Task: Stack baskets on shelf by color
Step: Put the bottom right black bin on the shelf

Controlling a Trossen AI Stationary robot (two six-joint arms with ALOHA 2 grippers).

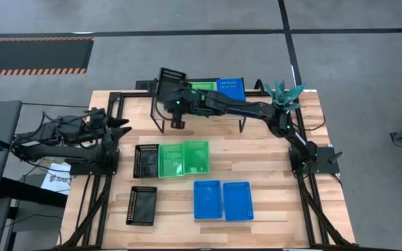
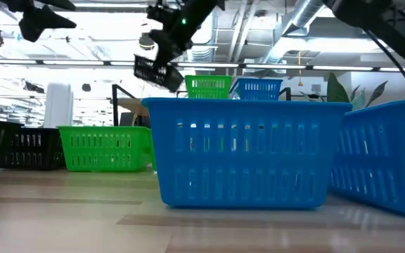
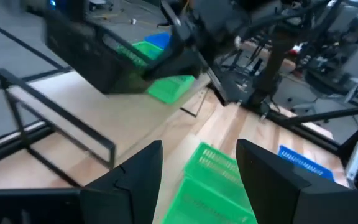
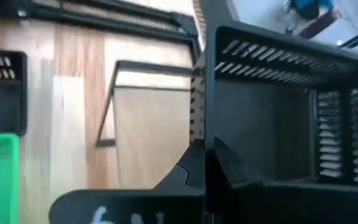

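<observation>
My right gripper (image 1: pixel 176 104) reaches over the left end of the shelf (image 1: pixel 162 110), shut on a black basket (image 1: pixel 171 80) that hangs tilted in the air (image 2: pixel 155 71). One green basket (image 1: pixel 202 87) and one blue basket (image 1: pixel 230 85) stand on the shelf top. On the table lie two black baskets (image 1: pixel 146 161) (image 1: pixel 142 204), two green baskets (image 1: pixel 172 160) (image 1: pixel 196 155) and two blue baskets (image 1: pixel 207 200) (image 1: pixel 237 201). My left gripper (image 3: pixel 197 171) waits open at the table's left side, touching nothing. My right gripper holds the black basket by one perforated side wall (image 4: pixel 197 118), near a corner. The wall is pinched between the two fingers (image 4: pixel 188 174), one on the inside and one on the outside. The basket is lifted clear above the shelf's left end and tilted.
The bare left third of the shelf top (image 4: pixel 148 124) shows below the held basket. The tabletop (image 1: pixel 271 174) has free room to the right of the green baskets. In the low view a blue basket (image 2: pixel 245 151) stands close in front and hides much of the table behind it.
</observation>
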